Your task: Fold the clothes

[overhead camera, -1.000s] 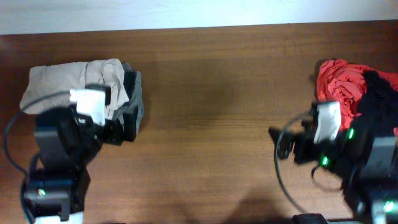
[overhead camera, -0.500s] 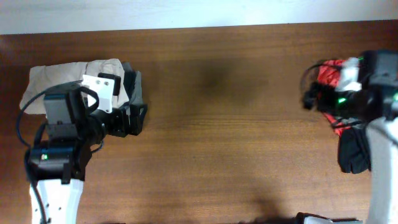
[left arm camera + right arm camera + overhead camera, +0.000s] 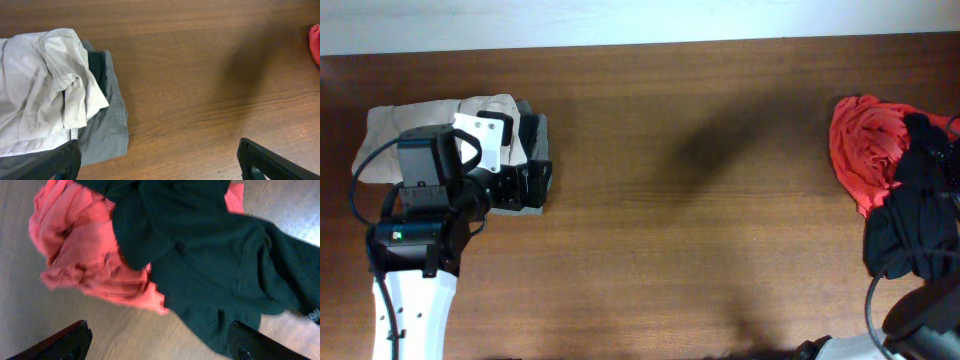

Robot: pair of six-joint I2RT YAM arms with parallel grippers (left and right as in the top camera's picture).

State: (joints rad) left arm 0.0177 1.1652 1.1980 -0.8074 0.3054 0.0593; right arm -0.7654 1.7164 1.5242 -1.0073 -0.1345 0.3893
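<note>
beige pile left, open table, shirt right

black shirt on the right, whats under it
The black shirt lies over one edge of the red-orange garment, which sticks out beside it on the wooden table. How far the red fabric runs beneath the shirt is covered.

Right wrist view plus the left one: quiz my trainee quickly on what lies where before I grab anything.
1. True or false: the black shirt lies partly over the red-orange garment.
2. The right end effector is: A) open, holding nothing; B) shut on the shirt; C) shut on the red cloth.
3. Fill in: the beige garment rests on a ___ garment.

Key: 1 true; 2 A; 3 grey, the grey garment.
</note>
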